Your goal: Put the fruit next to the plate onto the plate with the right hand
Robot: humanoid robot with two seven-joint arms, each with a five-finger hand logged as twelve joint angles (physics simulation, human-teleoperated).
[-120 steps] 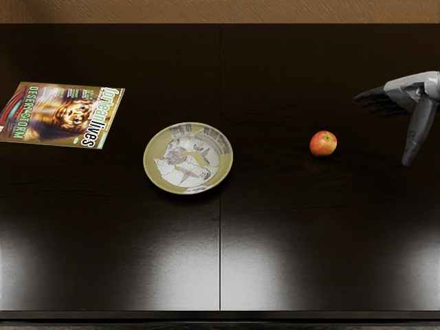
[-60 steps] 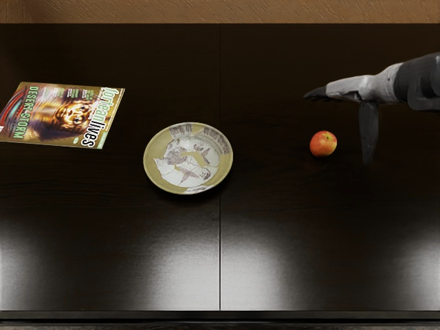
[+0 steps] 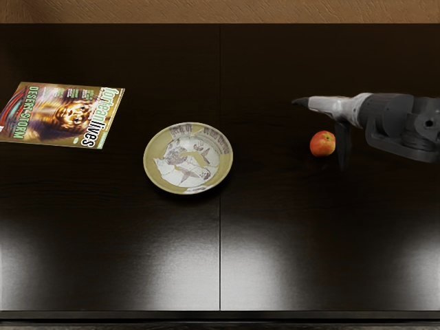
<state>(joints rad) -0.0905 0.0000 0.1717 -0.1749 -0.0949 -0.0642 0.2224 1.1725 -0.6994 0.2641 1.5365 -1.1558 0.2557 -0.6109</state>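
A small red-orange apple [image 3: 322,144] lies on the dark table to the right of a yellow patterned plate [image 3: 188,157]. My right hand [image 3: 328,117] reaches in from the right edge, just above and to the right of the apple. Its fingers [image 3: 309,103] stretch out flat toward the left over the fruit, and the thumb [image 3: 342,146] hangs down right beside the apple's right side. The hand is open and holds nothing. The apple rests on the table, apart from the plate. The left arm does not show.
A magazine [image 3: 60,113] lies at the far left of the table. A wooden wall strip [image 3: 220,10] runs along the back edge. The table's front edge [image 3: 220,315] is near the bottom of the view.
The right hand has moved left and downward from the right edge until its thumb hangs beside the apple. The apple and plate have not moved.
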